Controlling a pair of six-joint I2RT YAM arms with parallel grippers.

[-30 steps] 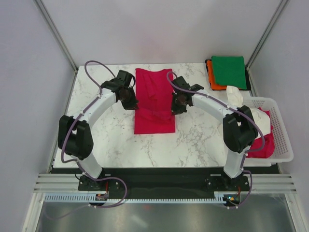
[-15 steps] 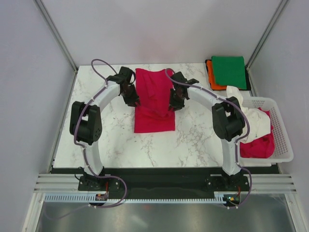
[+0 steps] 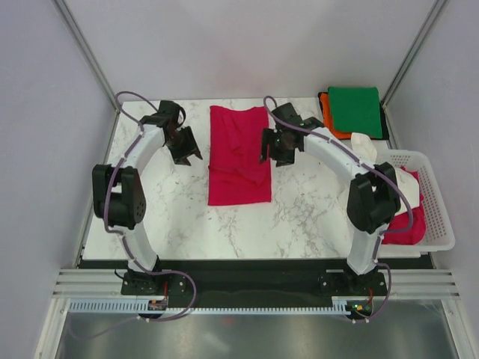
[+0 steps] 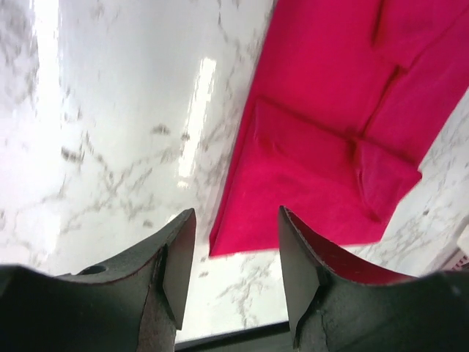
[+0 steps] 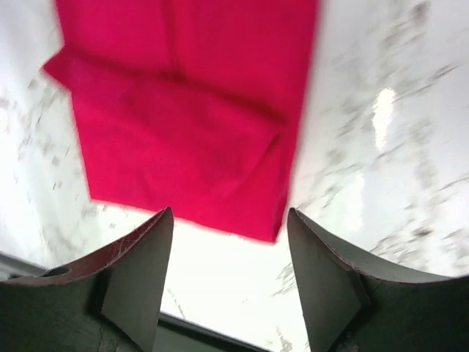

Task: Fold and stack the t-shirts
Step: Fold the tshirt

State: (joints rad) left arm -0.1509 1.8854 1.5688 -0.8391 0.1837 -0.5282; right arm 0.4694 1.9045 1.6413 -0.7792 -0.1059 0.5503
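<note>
White marble table (image 3: 299,217) holds a soft, floppy red shirt (image 3: 238,157) by its far edge, best pinched at its near corners, while the left gripper (image 4: 236,249) and right gripper (image 5: 229,249) hang apart and empty.

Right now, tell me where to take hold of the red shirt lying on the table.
Probably its two far corners, one per claw: the red shirt lies flat as a long strip, left claw and right claw open beside either long edge. Come in from the sides.
</note>
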